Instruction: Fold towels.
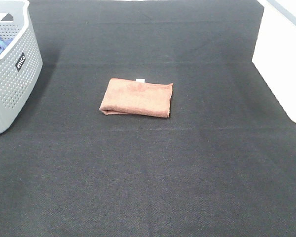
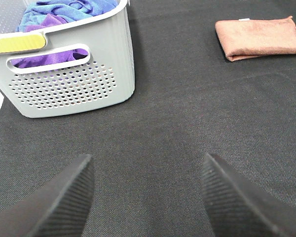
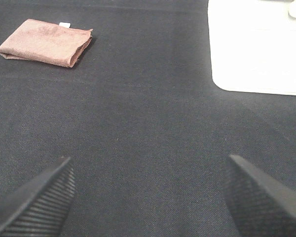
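Note:
A reddish-brown towel (image 1: 137, 97) lies folded into a rectangle in the middle of the black mat, with a small white tag at its far edge. The left wrist view shows the same towel (image 2: 261, 37), and so does the right wrist view, towel (image 3: 45, 42). Neither arm appears in the high view. My left gripper (image 2: 148, 197) stands open over bare mat, well short of the towel. My right gripper (image 3: 148, 197) is also open with nothing between its fingers, far from the towel.
A grey perforated basket (image 1: 12, 74) stands at the far left, holding blue and purple cloths (image 2: 64, 15). A white bin (image 1: 283, 59) sits at the right edge, also white bin (image 3: 259, 47). Black mat (image 1: 148, 173) covers the table.

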